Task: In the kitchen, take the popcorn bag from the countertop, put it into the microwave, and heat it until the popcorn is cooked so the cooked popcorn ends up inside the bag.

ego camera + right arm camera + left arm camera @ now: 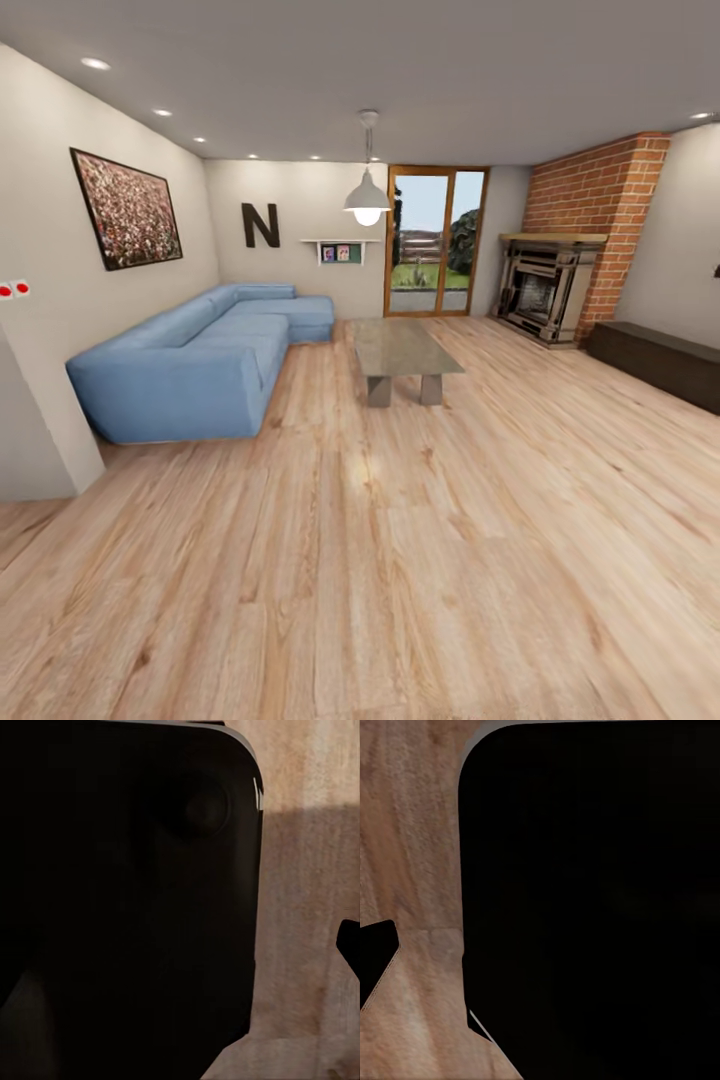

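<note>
You face a living room, with none of the kitchen items before you. A grey coffee table point(403, 352) stands mid-room on the pale wood floor point(420, 560). Left of the table, a blue sectional sofa point(205, 355) runs along the wall under a framed picture point(127, 209). Beyond the table, a wood-framed glass door point(436, 241) opens onto greenery, and a white pendant lamp point(367, 200) hangs above the table's far end. A large letter N point(260, 225) and a small wall shelf point(340, 250) sit on the wall behind the table, toward the sofa side. Right of the table stands a brick fireplace point(570, 250), with a low dark bench point(660, 362) nearer you.

Each wrist camera looks down at a large black body point(600, 907) over wood flooring point(307, 915); you cannot tell how either claw stands.
</note>
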Robot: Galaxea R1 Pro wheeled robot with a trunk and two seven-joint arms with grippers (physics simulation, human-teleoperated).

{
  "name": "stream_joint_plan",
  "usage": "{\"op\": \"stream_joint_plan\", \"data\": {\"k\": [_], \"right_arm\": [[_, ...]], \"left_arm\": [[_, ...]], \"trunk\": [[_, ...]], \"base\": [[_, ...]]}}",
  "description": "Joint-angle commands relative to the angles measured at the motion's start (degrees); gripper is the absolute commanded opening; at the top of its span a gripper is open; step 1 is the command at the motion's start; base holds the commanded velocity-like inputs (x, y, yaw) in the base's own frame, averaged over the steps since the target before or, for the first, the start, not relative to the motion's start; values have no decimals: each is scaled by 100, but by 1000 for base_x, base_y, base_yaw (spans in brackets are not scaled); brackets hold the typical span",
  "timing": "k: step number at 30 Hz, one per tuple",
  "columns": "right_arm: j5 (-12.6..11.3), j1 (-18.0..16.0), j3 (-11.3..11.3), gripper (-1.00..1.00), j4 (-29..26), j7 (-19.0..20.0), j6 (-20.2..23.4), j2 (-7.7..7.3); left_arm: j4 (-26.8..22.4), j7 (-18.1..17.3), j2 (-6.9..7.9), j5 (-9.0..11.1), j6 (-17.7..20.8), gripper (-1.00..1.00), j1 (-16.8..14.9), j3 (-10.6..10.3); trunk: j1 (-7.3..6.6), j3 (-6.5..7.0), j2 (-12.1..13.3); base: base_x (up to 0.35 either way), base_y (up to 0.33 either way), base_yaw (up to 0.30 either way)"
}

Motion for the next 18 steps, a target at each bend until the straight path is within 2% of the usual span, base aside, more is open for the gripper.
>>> {"op": "stream_joint_plan", "data": {"k": [1,18], "right_arm": [[-6,-1,-1,100,1,-2,-20,-2],[-6,-1,-1,100,1,-2,-21,-11]], "left_arm": [[-2,-1,-1,14,-7,100,-1,9],[-2,-1,-1,14,-10,100,0,10]], "trunk": [[0,-4,-2],[0,-4,-2]], "base": [[0,0,-289],[0,0,-289]]}}
